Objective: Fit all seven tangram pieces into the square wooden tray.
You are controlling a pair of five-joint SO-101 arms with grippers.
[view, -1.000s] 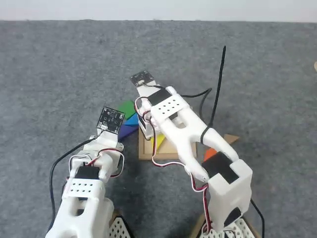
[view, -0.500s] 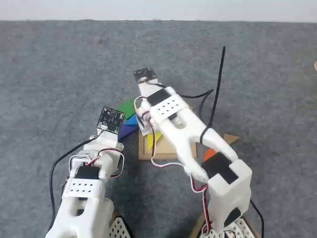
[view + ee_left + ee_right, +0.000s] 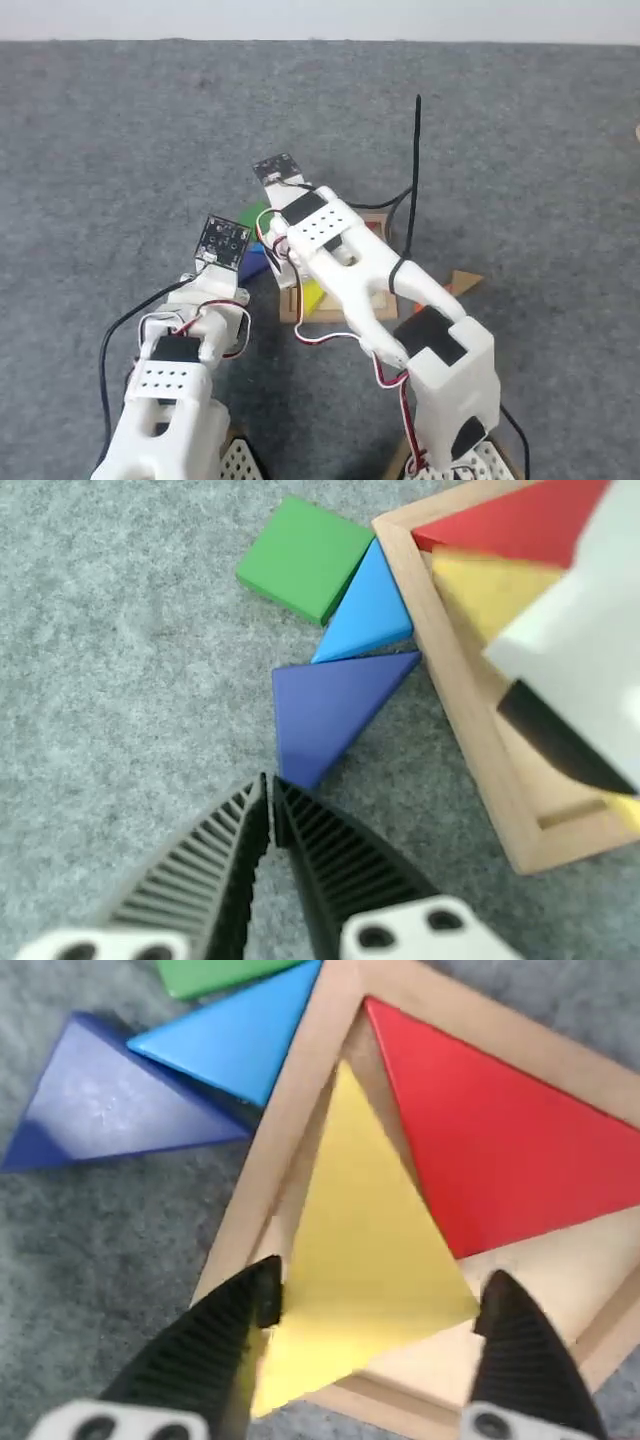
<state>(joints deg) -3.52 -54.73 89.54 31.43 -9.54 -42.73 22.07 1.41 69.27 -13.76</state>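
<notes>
- My right pincer (image 3: 375, 1325) hangs over the wooden tray (image 3: 300, 1150). Its two fingers are wide apart, with the yellow triangle (image 3: 370, 1250) between them. It is not squeezing anything.
- The yellow triangle is in the tray, right next to the red triangle (image 3: 500, 1130). One corner looks like it rides up on the rim, so I think it is not lying flat yet.
- My left pincer (image 3: 268, 795) is pressed together and holds nothing. Its tip is just beside the point of the dark blue triangle (image 3: 325, 710).
- The dark blue triangle, the light blue triangle (image 3: 370, 605) and the green square (image 3: 305, 555) lie on the grey mat (image 3: 120, 680), outside the tray but close to its side.
- I think the pieces are light, hard wood. They will not bend or break, but the painted sides may be slippery.
- They are thin and flat. I would pinch one across two edges near its middle, not at a pointy corner, or it may spin.
</notes>
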